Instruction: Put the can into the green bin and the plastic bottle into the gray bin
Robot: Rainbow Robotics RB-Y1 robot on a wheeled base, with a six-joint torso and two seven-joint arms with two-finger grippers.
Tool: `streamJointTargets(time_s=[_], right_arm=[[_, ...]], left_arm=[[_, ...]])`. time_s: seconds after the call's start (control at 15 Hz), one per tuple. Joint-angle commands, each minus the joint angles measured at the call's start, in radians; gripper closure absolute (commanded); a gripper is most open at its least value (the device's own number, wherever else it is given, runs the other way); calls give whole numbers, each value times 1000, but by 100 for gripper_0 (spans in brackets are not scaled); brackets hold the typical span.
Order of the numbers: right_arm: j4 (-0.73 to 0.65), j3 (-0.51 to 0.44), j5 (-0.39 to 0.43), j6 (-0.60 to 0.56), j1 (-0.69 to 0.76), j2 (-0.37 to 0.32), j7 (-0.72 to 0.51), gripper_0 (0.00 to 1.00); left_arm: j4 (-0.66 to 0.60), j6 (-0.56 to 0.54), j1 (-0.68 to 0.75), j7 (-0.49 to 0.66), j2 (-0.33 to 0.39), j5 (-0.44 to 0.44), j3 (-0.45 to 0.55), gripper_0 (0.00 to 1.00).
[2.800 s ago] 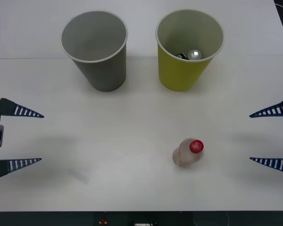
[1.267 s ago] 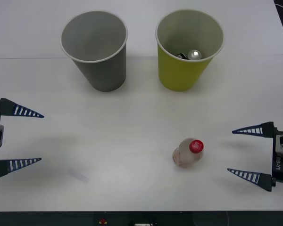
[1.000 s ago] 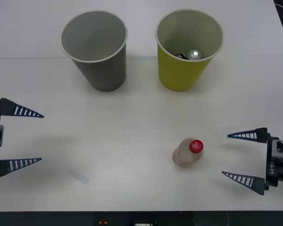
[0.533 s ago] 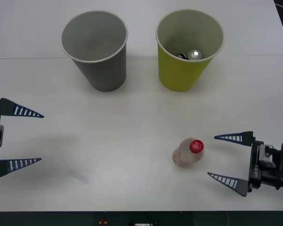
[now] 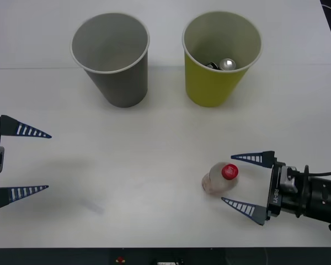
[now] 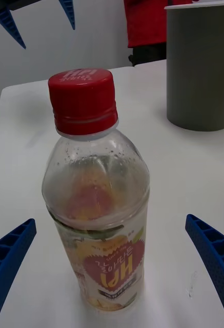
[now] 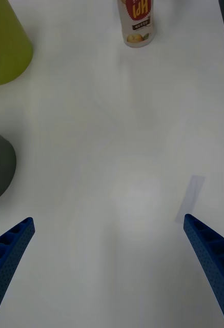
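The right gripper (image 5: 237, 182) carries two blue, tapered, ribbed fingers (image 5: 254, 158) with pale stripes, on a black cylindrical wrist with a silver collar and white lettering, probably a model mark. The left gripper (image 5: 36, 161), at nine o'clock, has matching fingers.

The plastic bottle (image 6: 97, 195) carries Korean lettering on its red label; white letters on its red cap show the same brand mark.

A white table (image 5: 154, 149) is carrying an upright gray bin (image 5: 111, 59) and green bin (image 5: 220, 58) side by side, with a plastic bottle (image 5: 220, 178) standing nearer the front.
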Motion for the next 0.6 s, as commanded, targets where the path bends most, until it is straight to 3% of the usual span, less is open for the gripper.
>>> streamJointTargets(time_s=[0.07, 0.4, 0.47, 0.53, 0.6], right_arm=[[-1, 17, 0, 10, -17, 13, 3, 0], [-1, 43, 0, 29, -41, 36, 4, 0], [1, 47, 0, 33, -43, 38, 4, 19], [-1, 49, -1, 35, -43, 41, 0, 64], [1, 49, -9, 39, -43, 45, 1, 95]], left_arm=[[0, 0, 0, 0, 0, 0, 0, 0], [0, 0, 0, 0, 0, 0, 0, 0], [0, 0, 0, 0, 0, 0, 0, 0], [0, 0, 0, 0, 0, 0, 0, 0], [0, 0, 0, 0, 0, 0, 0, 0]])
